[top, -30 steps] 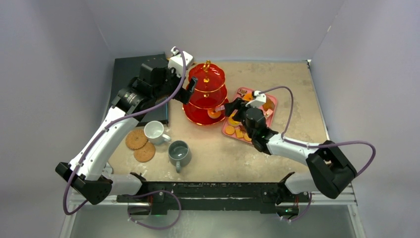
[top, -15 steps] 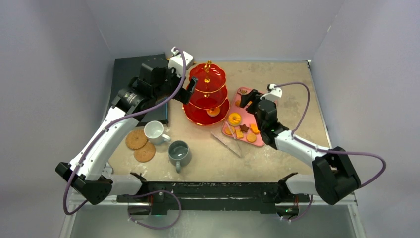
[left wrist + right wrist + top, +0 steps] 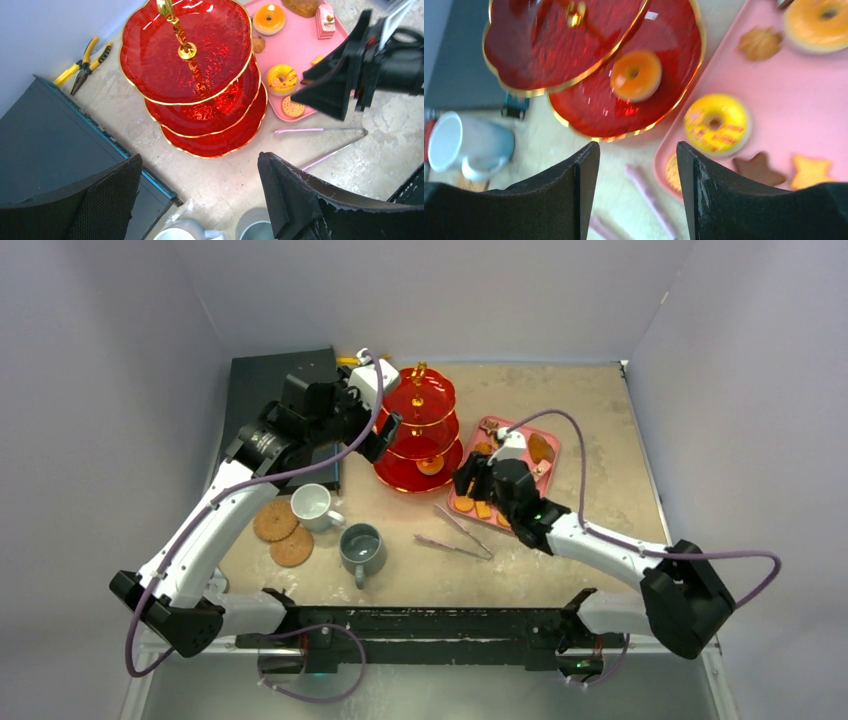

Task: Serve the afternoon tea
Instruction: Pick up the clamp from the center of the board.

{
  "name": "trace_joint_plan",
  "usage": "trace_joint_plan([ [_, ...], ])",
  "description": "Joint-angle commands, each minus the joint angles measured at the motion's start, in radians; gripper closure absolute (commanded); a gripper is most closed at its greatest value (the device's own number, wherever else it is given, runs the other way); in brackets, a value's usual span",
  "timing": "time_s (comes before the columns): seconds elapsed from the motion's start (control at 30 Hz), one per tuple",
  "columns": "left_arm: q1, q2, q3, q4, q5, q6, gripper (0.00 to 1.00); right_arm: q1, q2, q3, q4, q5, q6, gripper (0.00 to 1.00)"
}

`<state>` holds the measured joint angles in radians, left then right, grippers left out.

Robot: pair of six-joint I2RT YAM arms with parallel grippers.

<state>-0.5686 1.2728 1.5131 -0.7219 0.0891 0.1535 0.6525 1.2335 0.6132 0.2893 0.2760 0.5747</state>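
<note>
The red three-tier stand [image 3: 418, 428] with its gold handle stands mid-table, and an orange doughnut [image 3: 636, 75] lies on its bottom tier. To its right a pink tray [image 3: 545, 468] holds biscuits and a yellow doughnut [image 3: 716, 125]. My left gripper [image 3: 385, 436] hovers open beside the stand's left side, holding nothing [image 3: 200, 160]. My right gripper [image 3: 468, 478] hangs open and empty over the gap between stand and tray [image 3: 638, 147]. The white mug [image 3: 315, 505] and grey mug [image 3: 362, 548] sit near two large biscuits [image 3: 283, 533].
Pink-handled tongs [image 3: 455, 535] lie spread on the table in front of the tray. A dark slab [image 3: 265, 390] lies at the back left, with yellow-handled pliers [image 3: 82, 65] behind the stand. Grey walls close in the back and sides.
My right gripper left the stand's bottom tier, swung over the tray and came back to its left edge, jaws narrowing. The tongs now lie on the table. My left gripper shifted slightly toward the front of the table.
</note>
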Motion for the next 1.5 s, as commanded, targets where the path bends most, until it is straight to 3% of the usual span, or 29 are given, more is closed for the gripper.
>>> trace_joint_plan([
  [0.0, 0.008, -0.039, 0.001, 0.016, 0.074, 0.077, 0.15, 0.067, 0.066, -0.032, -0.088, -0.036, 0.041, 0.4],
  [0.3, 0.007, -0.047, 0.021, -0.005, 0.124, 0.077, 0.2, 0.11, 0.221, -0.032, -0.045, -0.096, 0.029, 0.49],
  [0.7, 0.007, -0.05, 0.019, -0.011, 0.156, 0.086, 0.22, 0.174, 0.226, -0.076, -0.038, -0.062, 0.07, 0.49],
  [0.8, 0.007, -0.052, 0.017, -0.011, 0.156, 0.086, 0.22, 0.197, 0.199, -0.06, -0.083, 0.014, 0.074, 0.42],
  [1.0, 0.007, -0.056, 0.019, -0.014, 0.146, 0.089, 0.22, 0.212, 0.027, -0.069, -0.159, 0.093, 0.077, 0.4],
  [1.47, 0.007, -0.055, 0.019, -0.019, 0.157, 0.09, 0.24, 0.225, 0.026, -0.136, -0.193, -0.014, 0.153, 0.48],
])
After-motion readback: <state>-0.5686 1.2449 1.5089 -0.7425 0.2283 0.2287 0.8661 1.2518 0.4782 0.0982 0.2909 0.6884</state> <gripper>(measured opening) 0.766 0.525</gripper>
